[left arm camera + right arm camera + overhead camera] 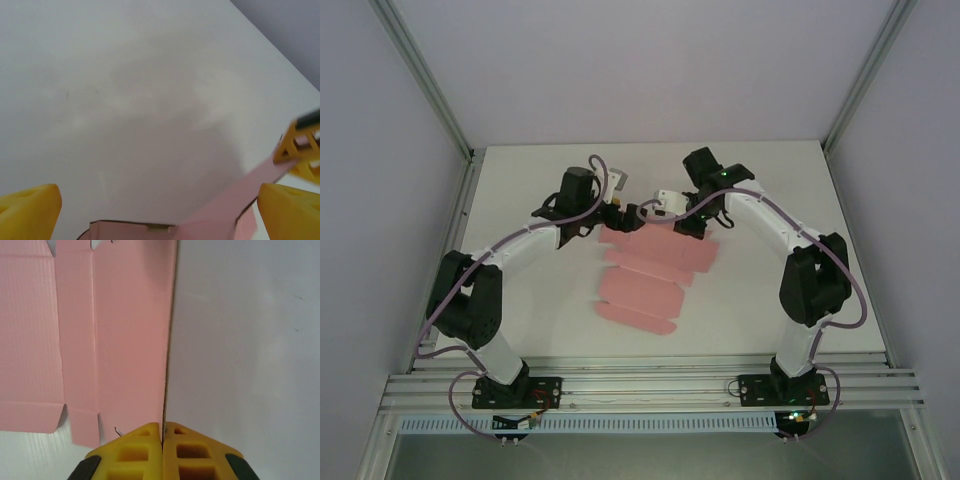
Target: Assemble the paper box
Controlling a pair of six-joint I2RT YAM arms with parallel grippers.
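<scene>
Paper box (650, 275) is a flat pink sheet lying mid-table (520, 200), with none of its panels folded up yet. The right gripper (163, 429) is clamped tight on the sheet's far edge, and the thin card runs straight into the seam between its pads. From the left wrist, that edge looks raised off the table. The left gripper (160, 212) stands wide apart and holds nothing, its fingers astride the sheet's far-left corner. The step in hand looks like raising the far panel along its crease. The left would do well to close low on the card near the fold line and pin it. The right could then swing its edge up without dragging the whole sheet. Thin card is likely to buckle if pulled sideways.
</scene>
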